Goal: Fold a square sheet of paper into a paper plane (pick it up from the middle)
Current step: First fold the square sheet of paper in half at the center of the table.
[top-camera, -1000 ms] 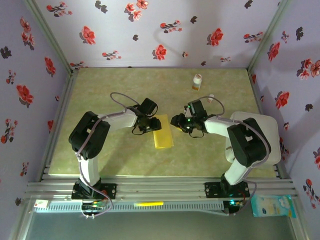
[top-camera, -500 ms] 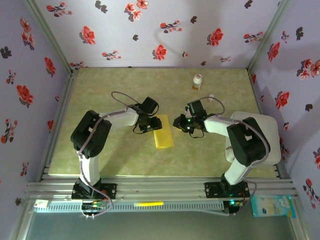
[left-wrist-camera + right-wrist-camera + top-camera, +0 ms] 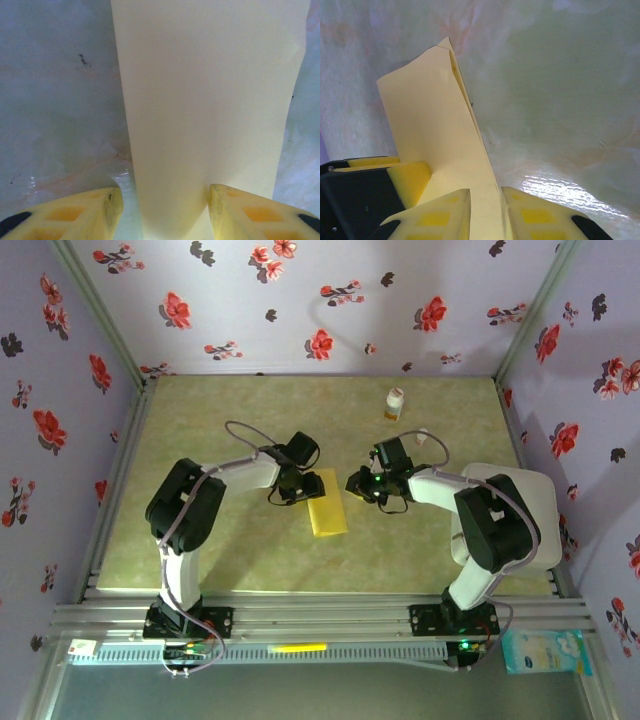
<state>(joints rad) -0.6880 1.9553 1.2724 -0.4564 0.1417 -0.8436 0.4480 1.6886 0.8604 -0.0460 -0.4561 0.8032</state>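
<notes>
We are creasing the square sheet of paper (image 3: pixel 326 503), folded at the top view's centre. The left hand (image 3: pixel 165 194) is straddling it, released, and the right hand (image 3: pixel 486 196) is straddling its edge. The next move likely calls for pressing the fold flat.

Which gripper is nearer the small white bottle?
Right. The right gripper sits on the near side of the bottle, slightly left; the left gripper is farther left, beyond the yellow paper.
</notes>
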